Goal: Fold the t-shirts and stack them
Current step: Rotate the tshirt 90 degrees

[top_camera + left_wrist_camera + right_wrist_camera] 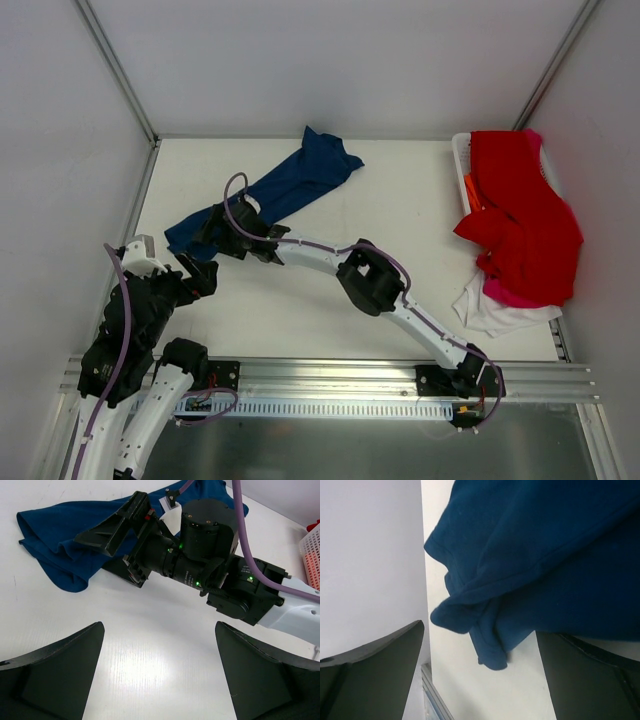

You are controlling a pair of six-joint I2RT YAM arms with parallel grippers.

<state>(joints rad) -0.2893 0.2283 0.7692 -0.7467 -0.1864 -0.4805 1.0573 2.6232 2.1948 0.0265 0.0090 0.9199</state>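
Note:
A navy blue t-shirt [290, 182] lies crumpled in a long diagonal strip across the back left of the table [400, 200]. My right gripper [207, 236] reaches over to the shirt's near-left end. In the right wrist view its jaws stand wide open [480, 680], with the folded navy hem [490, 640] hanging down between them, gripped by neither finger. My left gripper [203, 273] is open just in front of that end, over bare table [160, 670]. It looks at the right gripper [92, 554] and the navy cloth [50, 545]. Red [525, 215], pink [510, 295] and white [495, 312] t-shirts are heaped at the right.
A white plastic basket [461, 160] stands at the back right under the heap of shirts; its lattice wall [312, 555] shows in the left wrist view. White walls close in the left, back and right. A metal rail [330, 375] runs along the near edge.

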